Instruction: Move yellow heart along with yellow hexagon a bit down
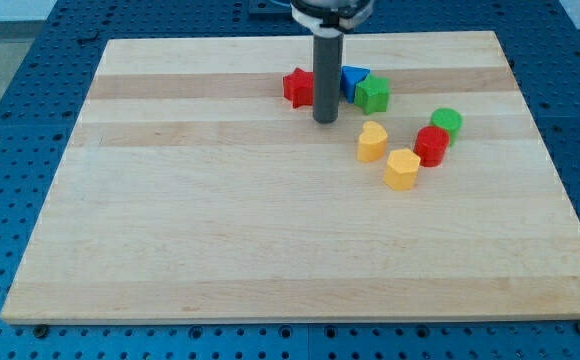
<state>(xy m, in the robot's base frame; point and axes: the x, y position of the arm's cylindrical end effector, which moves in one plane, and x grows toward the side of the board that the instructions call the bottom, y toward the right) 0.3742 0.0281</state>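
Yellow heart lying right of the board's middle, toward the far half. Yellow hexagon just near and right of it, the two close together, touching or nearly so; cannot tell which.

Red cylinder right against the hexagon's far-right side, with a green cylinder just beyond it, farther and to the right.

My tip resting on the wood, left and slightly far of the heart, a small gap between them, touching no block. No pincer on this arm, only the straight dark rod, so nothing gripped and nothing open or closed to report.

Red star just left of the rod and farther back, partly hidden behind it. Blue block just right of the rod, shape unclear, with a green block pressed against its right side.

Wooden board bare across its near half and left side. Blue perforated table around the board on all sides.
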